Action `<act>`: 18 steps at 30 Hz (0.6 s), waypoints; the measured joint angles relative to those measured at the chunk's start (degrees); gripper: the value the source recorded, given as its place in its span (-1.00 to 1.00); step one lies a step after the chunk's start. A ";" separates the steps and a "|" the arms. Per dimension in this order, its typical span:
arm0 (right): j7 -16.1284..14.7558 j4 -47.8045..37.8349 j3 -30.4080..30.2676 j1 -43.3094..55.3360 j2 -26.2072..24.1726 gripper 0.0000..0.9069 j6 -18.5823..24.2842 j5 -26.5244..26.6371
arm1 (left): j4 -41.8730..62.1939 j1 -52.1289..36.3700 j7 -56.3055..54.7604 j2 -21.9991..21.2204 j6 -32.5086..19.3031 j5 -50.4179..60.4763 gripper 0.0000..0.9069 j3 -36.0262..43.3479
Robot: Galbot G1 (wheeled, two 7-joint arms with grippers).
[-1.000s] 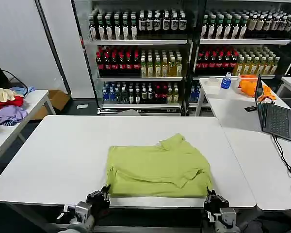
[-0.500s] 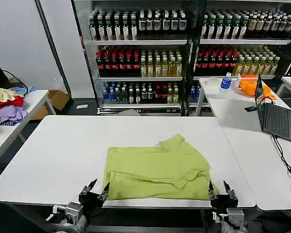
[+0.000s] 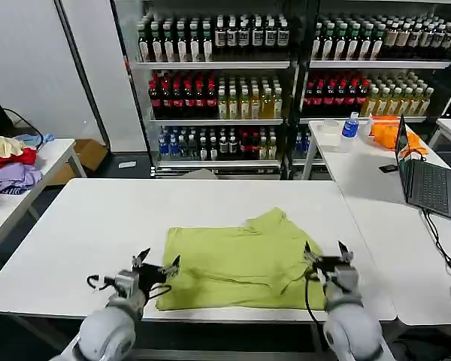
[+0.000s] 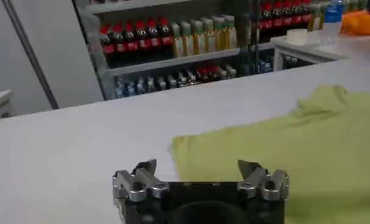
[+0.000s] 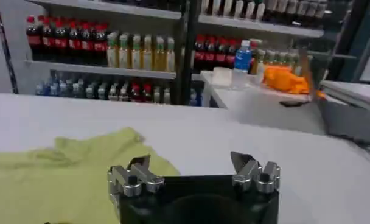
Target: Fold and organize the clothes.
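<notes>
The clothes, one lime yellow-green T-shirt, lie folded over on the white table near its front edge, with a sleeve bump at the far side. My left gripper hovers open over the shirt's left edge, nothing between its fingers. My right gripper hovers open over the shirt's right edge, also holding nothing. In the left wrist view the left gripper stands wide open with the shirt spread ahead of it. In the right wrist view the right gripper is open, the shirt beside it.
A side table at the left holds a pile of red, purple and cream garments. At the right stand a laptop with a cable, an orange cloth and a bottle. Drink shelves fill the back.
Both grippers rose from the front table edge and moved inward over the shirt's left and right edges. The shirt's front hem now lies flat.
</notes>
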 measured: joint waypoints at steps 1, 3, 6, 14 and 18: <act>-0.01 -1.67 -0.60 1.68 0.13 1.00 -0.14 0.44 | 1.45 -1.71 -0.06 -0.32 0.27 -0.68 1.00 0.79; -0.03 -5.12 -1.76 5.09 0.45 1.00 -0.38 1.45 | 3.94 -4.51 -0.13 -0.82 0.60 -1.66 1.00 2.11; -0.30 -9.97 -3.33 9.71 1.08 1.00 -0.62 2.82 | 8.04 -8.71 -0.24 -1.77 0.99 -2.69 1.00 4.09; -0.93 -21.77 -6.15 19.24 3.79 1.00 -0.96 5.11 | 17.66 -16.87 -1.07 -4.04 1.61 -4.11 1.00 7.70; -1.58 -27.02 -7.01 22.45 5.41 1.00 -1.07 5.83 | 21.20 -18.74 -1.16 -4.65 1.78 -4.76 1.00 8.77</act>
